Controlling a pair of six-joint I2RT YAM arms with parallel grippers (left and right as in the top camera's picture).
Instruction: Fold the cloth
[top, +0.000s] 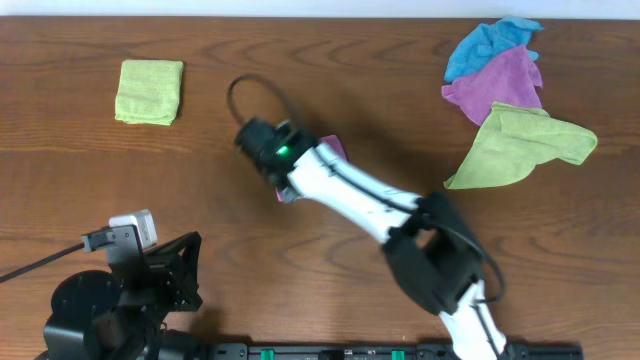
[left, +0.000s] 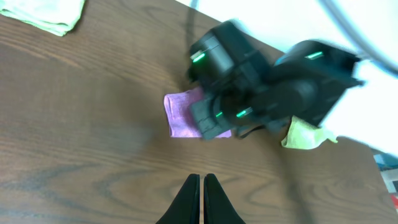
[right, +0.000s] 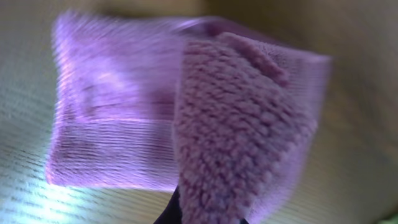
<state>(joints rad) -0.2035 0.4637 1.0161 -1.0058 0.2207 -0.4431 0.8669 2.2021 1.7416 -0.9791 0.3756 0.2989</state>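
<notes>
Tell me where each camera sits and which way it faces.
Overhead: above the table, looking straight down; both arms show, the right arm over the purple cloth.
Left wrist: on the left arm, facing the right arm; own shut jaws at bottom edge.
Right wrist: close above the purple cloth, blurred; dark jaw tips barely show.
Shared: all three see the purple cloth.

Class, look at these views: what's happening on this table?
The right pincer is down on a purple cloth at mid-table, one flap raised toward its camera; its jaws are hidden. The left pincer is shut, away from it. A folded green cloth lies at the left, a loose pile at the right.
</notes>
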